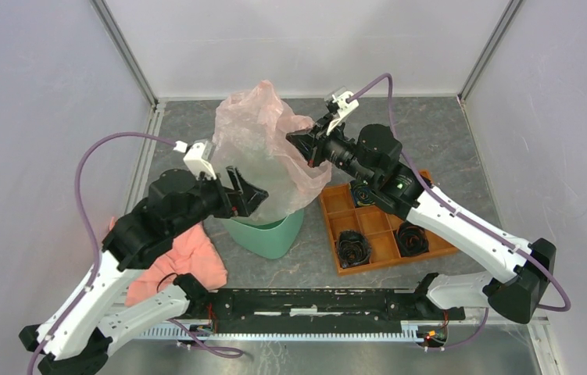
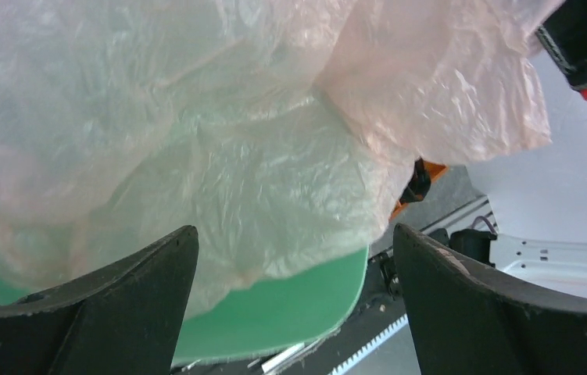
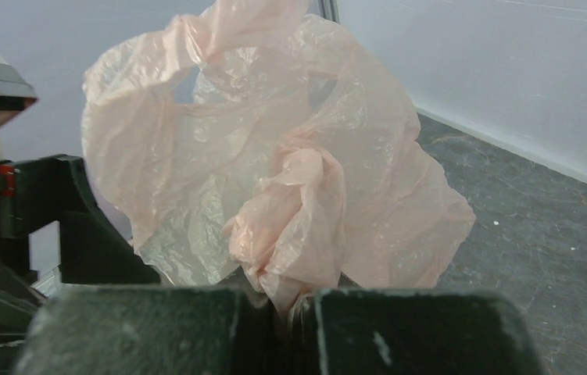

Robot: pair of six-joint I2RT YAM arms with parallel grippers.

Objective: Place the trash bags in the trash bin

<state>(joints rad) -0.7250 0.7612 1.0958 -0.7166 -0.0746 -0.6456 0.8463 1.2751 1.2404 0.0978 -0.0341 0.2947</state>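
Observation:
The pale pink see-through trash bag point(image 1: 263, 148) billows up out of the mint-green trash bin point(image 1: 270, 234), its lower part inside the rim. My right gripper point(image 1: 299, 144) is shut on a bunched fold of the bag point(image 3: 298, 226) at its right side, above the bin. My left gripper point(image 1: 252, 195) is open at the bag's left side, just above the bin's rim; its two fingers point(image 2: 110, 305) stand wide apart with the bag point(image 2: 220, 148) and the bin wall point(image 2: 290, 305) between and beyond them.
An opaque salmon-pink cloth point(image 1: 184, 262) lies under my left arm at the front left. A flat orange compartment tray point(image 1: 380, 226) with black coiled items stands right of the bin, under my right arm. Walls close in the back and sides.

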